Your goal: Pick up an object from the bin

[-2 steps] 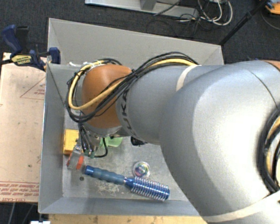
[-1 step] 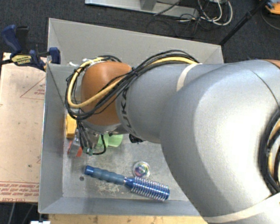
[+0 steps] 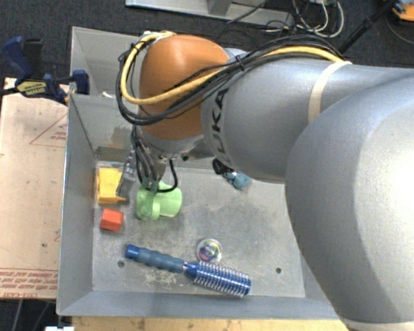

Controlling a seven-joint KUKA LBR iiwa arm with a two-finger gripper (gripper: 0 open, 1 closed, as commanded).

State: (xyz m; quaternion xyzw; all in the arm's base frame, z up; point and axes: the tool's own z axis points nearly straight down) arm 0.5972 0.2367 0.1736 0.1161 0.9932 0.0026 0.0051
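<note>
1. Saw a thick grey arm (image 3: 368, 187) nearest the lens, reaching in from the right, with an orange cover (image 3: 175, 83) at its wrist.
2. Found the fingers (image 3: 150, 177) low under that cover, in the left half of the bin (image 3: 76, 205), right at the top edge of a green cup (image 3: 160, 202).
3. Could not tell whether released or clenched; too dark and crowded there to judge.
4. Placed the cup on its side on the bin floor, just below and a touch right of the fingers, long axis running roughly left to right.
5. Noted a yellow block (image 3: 108, 185) just beside on the left and an orange block (image 3: 111, 220) below that, both apart from the cup.
6. Counted a blue brush (image 3: 188, 269) and a shiny ball (image 3: 208, 250) well apart, near the front wall.
7. Judged the coming move a short drop, straddling the cup across its narrow width, not along its length.
</note>
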